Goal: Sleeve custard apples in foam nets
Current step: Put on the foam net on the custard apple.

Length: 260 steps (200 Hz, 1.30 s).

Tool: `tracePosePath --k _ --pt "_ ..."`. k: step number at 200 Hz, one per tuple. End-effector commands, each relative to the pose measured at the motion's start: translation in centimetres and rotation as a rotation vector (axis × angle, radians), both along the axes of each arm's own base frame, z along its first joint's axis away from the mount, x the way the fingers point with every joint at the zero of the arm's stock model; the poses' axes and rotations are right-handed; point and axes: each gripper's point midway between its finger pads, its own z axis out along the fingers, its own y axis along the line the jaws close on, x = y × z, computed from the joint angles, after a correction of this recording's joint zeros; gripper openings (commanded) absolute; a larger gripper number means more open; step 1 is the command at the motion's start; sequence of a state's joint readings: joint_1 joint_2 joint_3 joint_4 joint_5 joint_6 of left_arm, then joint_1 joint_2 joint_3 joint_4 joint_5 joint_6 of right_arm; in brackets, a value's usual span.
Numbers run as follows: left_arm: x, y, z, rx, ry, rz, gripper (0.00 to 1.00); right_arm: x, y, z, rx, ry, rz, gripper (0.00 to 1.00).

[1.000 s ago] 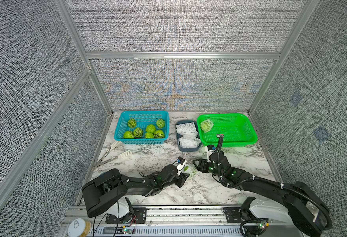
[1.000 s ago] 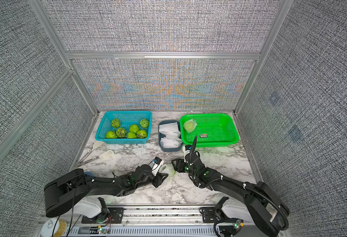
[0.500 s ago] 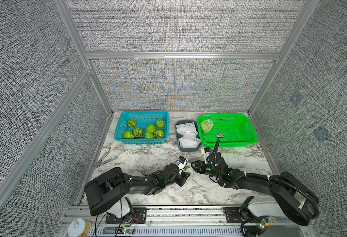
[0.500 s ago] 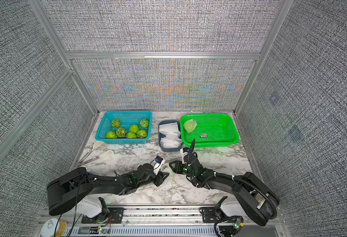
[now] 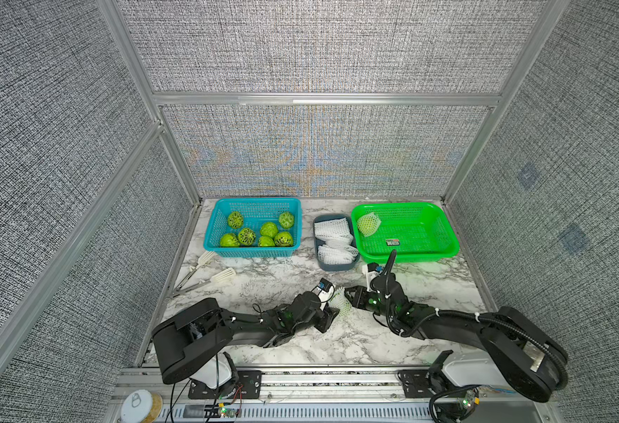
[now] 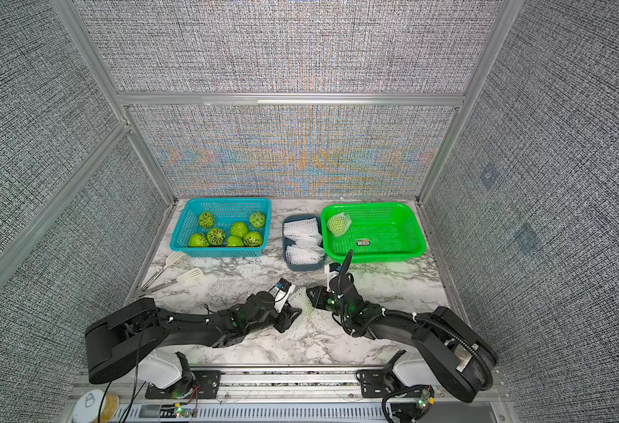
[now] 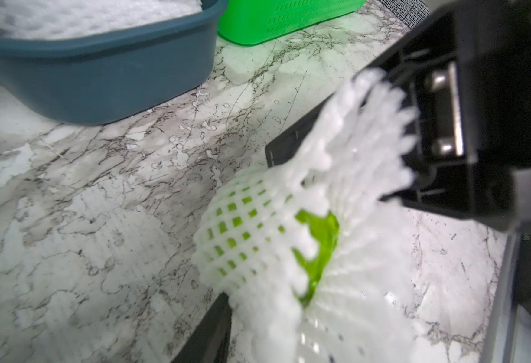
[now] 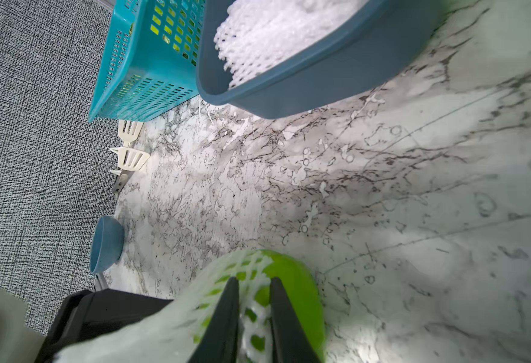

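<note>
Near the table's [image 5: 293,278] front middle, the left pincer [image 7: 245,226] clasps a custard apple [image 8: 292,283] partly sleeved in a foam net [image 5: 340,302] — the right pincer [image 8: 254,283], jaws narrow, pinches the net's open edge, green skin showing beside its fingers [image 8: 226,314].

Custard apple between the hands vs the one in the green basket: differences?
The held apple is half sleeved, bare green showing; the basket apple looks fully netted. The held one's foam net is gripped by the left hand and right hand; the basket one lies free. Both wear white mesh.
</note>
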<state>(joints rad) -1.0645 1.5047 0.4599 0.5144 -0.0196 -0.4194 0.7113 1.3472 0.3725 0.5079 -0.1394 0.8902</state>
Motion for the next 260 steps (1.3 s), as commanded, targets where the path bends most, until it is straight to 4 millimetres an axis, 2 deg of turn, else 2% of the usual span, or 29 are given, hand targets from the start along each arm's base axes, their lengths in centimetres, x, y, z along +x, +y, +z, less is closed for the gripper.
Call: tracePosePath --k 1,87,132,181,224,260 --pt "-0.1 0.2 -0.5 0.02 0.007 0.001 0.46 -0.7 -1.0 -2.0 -0.05 0.063 -0.022 0.19" --pt "-0.1 -0.2 -0.6 0.017 0.014 -0.012 0.46 -1.2 -3.1 -4.8 -0.134 0.113 -0.078 0.2" --pt "-0.1 -0.4 -0.5 0.015 0.012 -0.016 0.46 -1.3 -3.0 -5.7 -0.137 0.129 -0.071 0.2" --pt "-0.2 -0.6 -1.3 0.033 0.035 -0.022 0.46 -1.8 -2.8 -6.4 -0.12 0.145 -0.056 0.2" --pt "-0.7 0.3 -2.7 0.061 0.088 0.004 0.46 -2.4 -2.8 -7.2 -0.133 0.165 -0.042 0.2" --pt "-0.9 0.9 -3.0 0.068 0.109 0.02 0.45 -2.5 -2.4 -7.5 -0.143 0.166 -0.03 0.2"
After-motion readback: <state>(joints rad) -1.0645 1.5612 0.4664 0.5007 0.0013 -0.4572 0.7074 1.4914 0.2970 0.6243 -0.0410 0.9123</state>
